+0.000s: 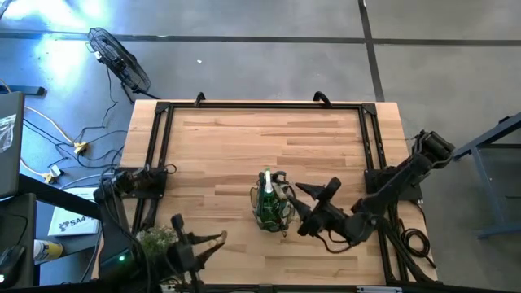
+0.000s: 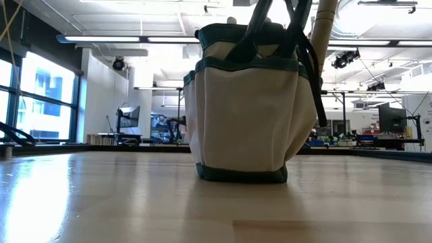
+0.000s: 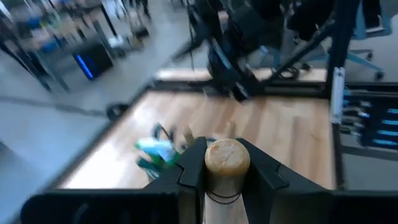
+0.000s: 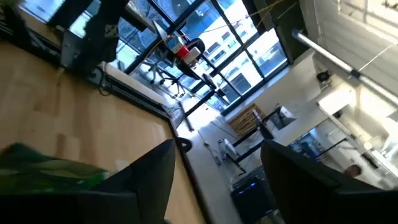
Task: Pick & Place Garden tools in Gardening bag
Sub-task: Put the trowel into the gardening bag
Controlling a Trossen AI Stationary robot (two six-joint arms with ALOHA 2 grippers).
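Both differ: left gripper (image 3: 227,177) clamps a wooden tool handle (image 3: 227,163); right gripper (image 4: 217,180) gapes empty.

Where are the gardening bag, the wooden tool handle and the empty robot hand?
gardening bag (image 2: 243,115), low view, front fabric panel.
wooden handle (image 3: 227,158), left wrist view, rounded butt end between the left hand's fingers.
right hand (image 1: 303,202), high view, midway between open fingertips.

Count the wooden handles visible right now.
3 visible. One wooden handle is clamped in the left gripper at the table's near-left edge; two wooden handles stick up from the gardening bag mid-table. More may be hidden inside.
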